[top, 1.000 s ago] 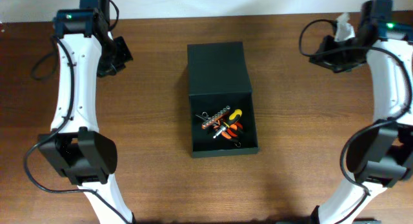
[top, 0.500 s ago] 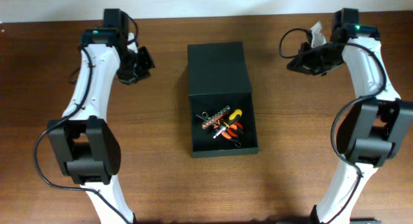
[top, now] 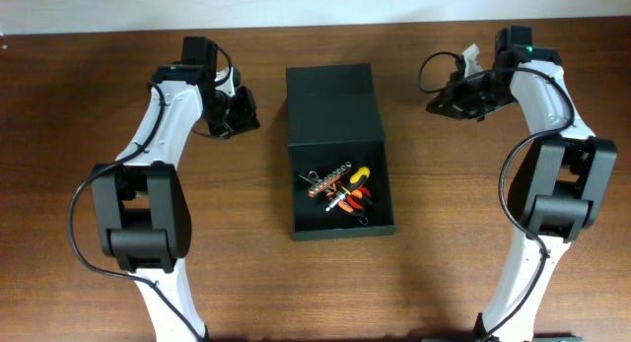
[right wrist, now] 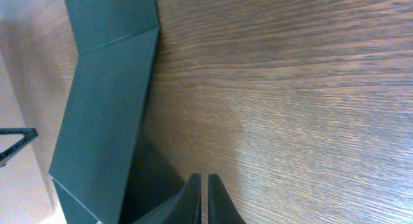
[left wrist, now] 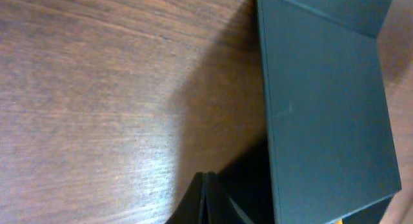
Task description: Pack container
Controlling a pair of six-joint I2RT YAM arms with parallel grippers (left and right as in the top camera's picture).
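Observation:
The container (top: 380,189) is a matte black box in the middle of the table, open, with its flat lid (top: 331,101) standing up at the far side. Inside lie hand tools (top: 342,190) with orange and yellow handles and a row of bits. My left gripper (top: 244,113) is shut and empty, just left of the lid; the lid also shows in the left wrist view (left wrist: 322,101). My right gripper (top: 435,102) is shut and empty, right of the lid, with a gap of table between. The lid shows in the right wrist view (right wrist: 106,114).
The brown wooden table (top: 463,243) lies all round the box. Cables hang by both arms near the far edge. A pale wall strip runs along the back.
Both arms have swung inward toward the box lid: the left gripper moved right, the right gripper moved left. The box and tools have not moved.

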